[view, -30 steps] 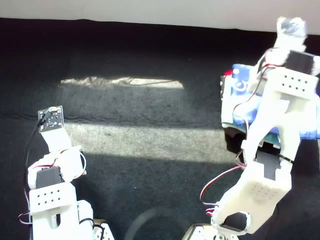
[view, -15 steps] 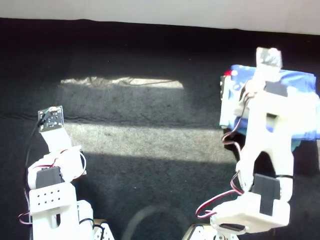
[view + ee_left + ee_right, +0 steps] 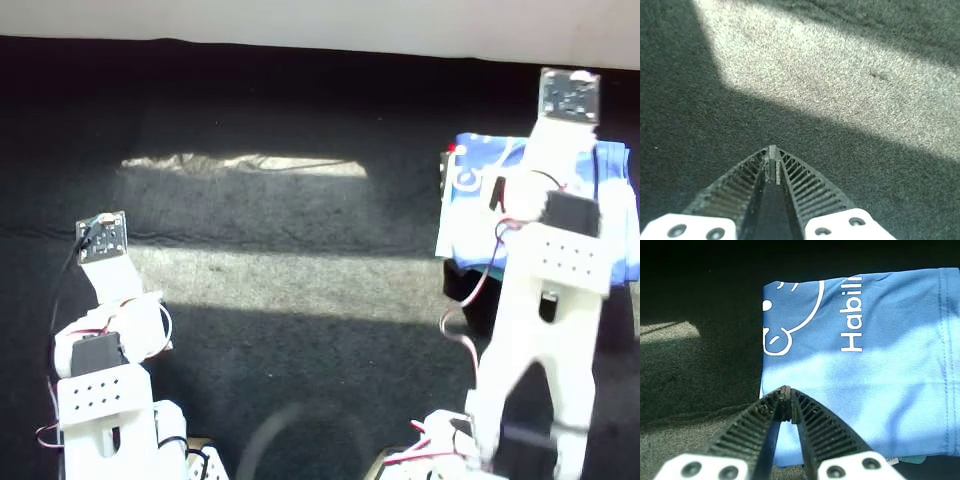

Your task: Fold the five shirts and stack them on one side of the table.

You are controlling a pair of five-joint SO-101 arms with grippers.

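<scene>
Both grippers are pressed together, holding nothing. The left gripper point(image 3: 772, 154) hangs over the dark table point(image 3: 700, 115), well apart from the folded blue shirt point(image 3: 472, 205) on the right side; the right gripper point(image 3: 786, 391) hovers over that shirt's inner edge, clearly nearer.

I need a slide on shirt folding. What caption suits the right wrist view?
Right gripper, jaws shut, at the edge of a folded blue shirt on the dark table.
</scene>
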